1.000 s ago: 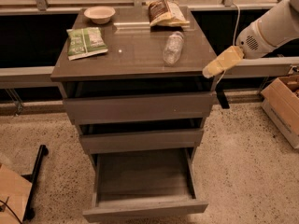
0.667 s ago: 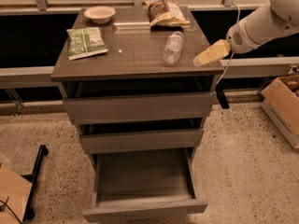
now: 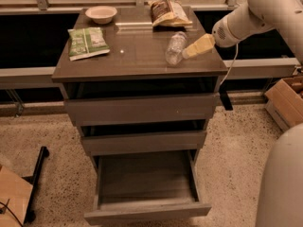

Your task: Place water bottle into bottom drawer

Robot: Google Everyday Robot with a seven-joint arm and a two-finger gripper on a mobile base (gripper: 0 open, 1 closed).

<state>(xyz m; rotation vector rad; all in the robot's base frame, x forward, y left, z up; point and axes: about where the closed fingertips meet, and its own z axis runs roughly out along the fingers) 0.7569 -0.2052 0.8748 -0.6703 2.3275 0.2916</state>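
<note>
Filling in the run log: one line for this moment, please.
claw: beside water bottle, right side | water bottle: lying on cabinet top | bottom drawer: pulled open, nothing inside

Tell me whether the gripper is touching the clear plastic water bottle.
Cannot tell. The camera view shows the gripper reaching the edge of the clear crinkled plastic water bottle with no visible gap, but it could be hovering above it.

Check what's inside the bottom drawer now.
The bottom drawer is pulled open; its visible floor holds nothing. Its rear part sits under the middle drawer, so that is hidden. The water bottle lies on the cabinet top, with the pincer right beside it.
</note>
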